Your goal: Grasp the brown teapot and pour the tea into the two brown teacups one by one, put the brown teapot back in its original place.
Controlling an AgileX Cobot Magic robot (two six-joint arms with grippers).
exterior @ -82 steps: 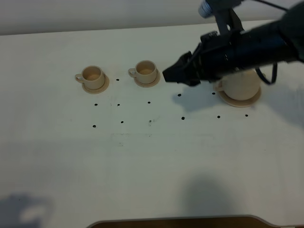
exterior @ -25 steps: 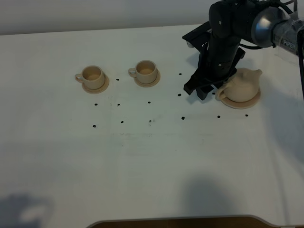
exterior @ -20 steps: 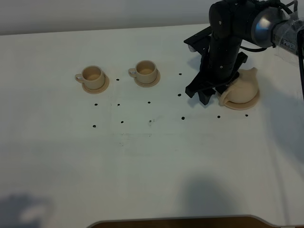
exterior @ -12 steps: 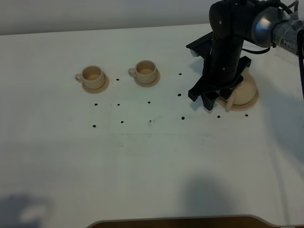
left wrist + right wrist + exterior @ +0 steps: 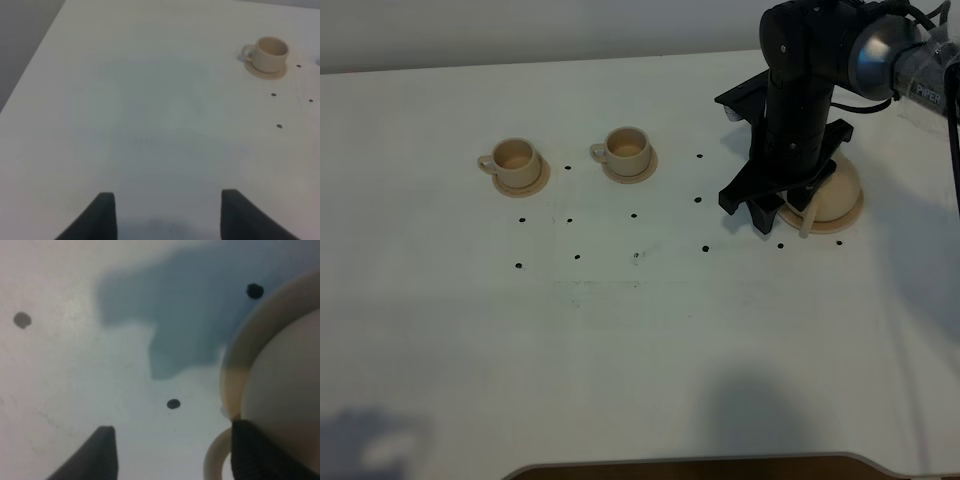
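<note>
The brown teapot (image 5: 838, 193) sits on its wide saucer (image 5: 844, 221) at the right, largely hidden by my right arm. My right gripper (image 5: 770, 212) stands open, pointing down at the teapot's left side. In the right wrist view the teapot's body (image 5: 285, 400) and loop handle (image 5: 214, 462) lie against one finger of the right gripper (image 5: 170, 460); nothing is gripped. Two brown teacups (image 5: 514, 158) (image 5: 627, 148) stand on small saucers at the left. My left gripper (image 5: 167, 217) is open over bare table, with one teacup (image 5: 270, 51) far ahead of it.
Small black dots (image 5: 705, 248) mark the white table (image 5: 620, 340). A dark cable (image 5: 954, 130) hangs at the right edge. The table's front edge (image 5: 690, 465) shows at the bottom. Arm shadows fall near the front.
My right arm has swung upright and moved down and right against the teapot, covering its lid and spout. The teapot's handle has shifted toward the table's front. The gripper stays open.
</note>
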